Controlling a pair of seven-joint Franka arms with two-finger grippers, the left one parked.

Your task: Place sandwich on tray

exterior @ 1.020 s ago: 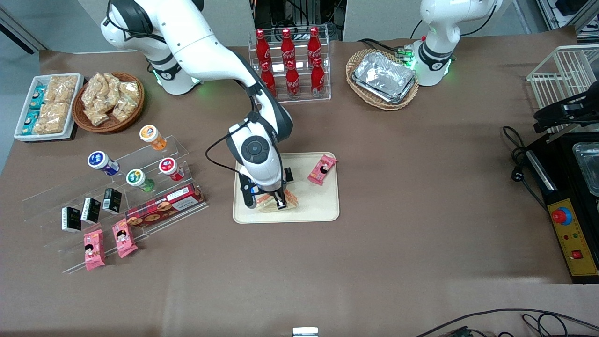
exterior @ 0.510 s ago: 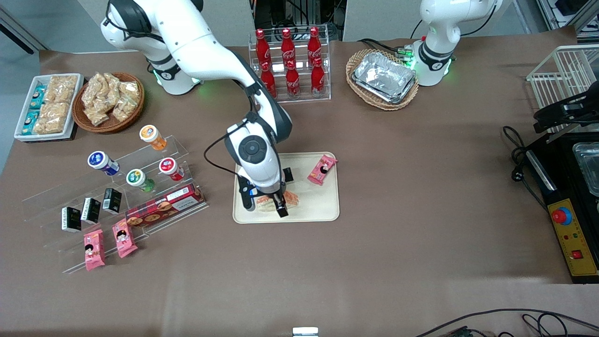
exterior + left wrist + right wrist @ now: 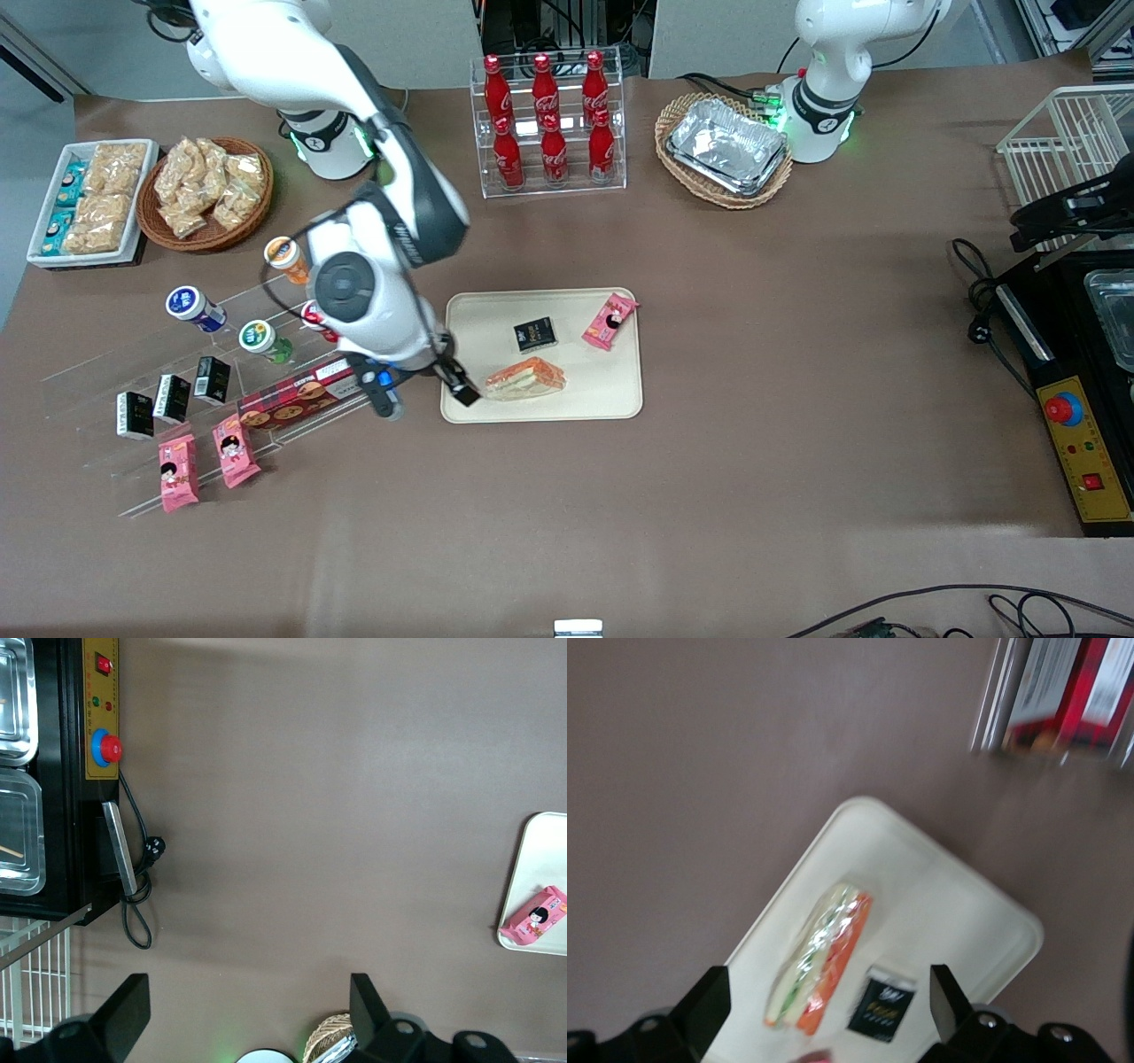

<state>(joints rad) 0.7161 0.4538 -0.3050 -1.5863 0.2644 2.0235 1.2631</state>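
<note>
Presently, nearest the front edge of the bench, two pink snack packets [image 3: 205, 462] lie at the foot of a clear acrylic stepped rack [image 3: 204, 372] toward the working arm's end. The gripper [image 3: 425, 396] hangs above the table between that rack and the tray [image 3: 611, 390], just past the tray's working-arm-end edge; its fingers are spread apart and hold nothing. The sandwich [image 3: 525, 378] lies flat on the tray near the tray's front edge, clear of the gripper; the right wrist view shows it [image 3: 819, 958] as a wrapped wedge with an orange-red side and greenish filling. Farther from the front camera on the same tray sit a small black packet [image 3: 536, 334] and a pink snack packet [image 3: 609, 322], the latter overlapping the tray's rim at the corner toward the parked arm. Near the bench's back edge stand a rack of red cola bottles [image 3: 549, 124] and a wicker basket of foil trays [image 3: 725, 149].
</note>
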